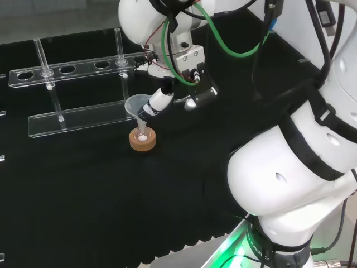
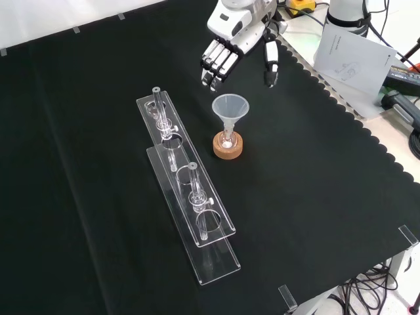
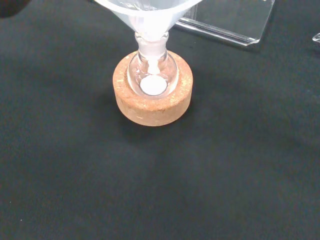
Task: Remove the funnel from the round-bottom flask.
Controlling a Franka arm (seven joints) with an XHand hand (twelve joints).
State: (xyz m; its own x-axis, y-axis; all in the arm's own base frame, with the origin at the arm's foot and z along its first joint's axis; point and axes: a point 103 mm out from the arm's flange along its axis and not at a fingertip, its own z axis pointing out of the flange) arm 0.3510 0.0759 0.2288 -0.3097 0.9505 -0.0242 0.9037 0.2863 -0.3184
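The funnel [image 2: 230,109] sat upright in the round-bottom flask [image 3: 152,75] on its cork ring [image 2: 227,146], near the clear rack [image 2: 187,197]. The hand [image 2: 230,49] hovered just beyond it, fingers [image 2: 216,62] relaxed and apart, holding nothing. A sideways pull risked tipping the flask off the ring.

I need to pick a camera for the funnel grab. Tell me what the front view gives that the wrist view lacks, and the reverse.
Front view alone: the hand, fingers straight, above and behind the funnel, not touching it, and the whole clear rack to the left.
Wrist view alone: a close look into the flask, with a white spot at its bottom.
Both: funnel stem in the flask's neck, flask on the cork ring.
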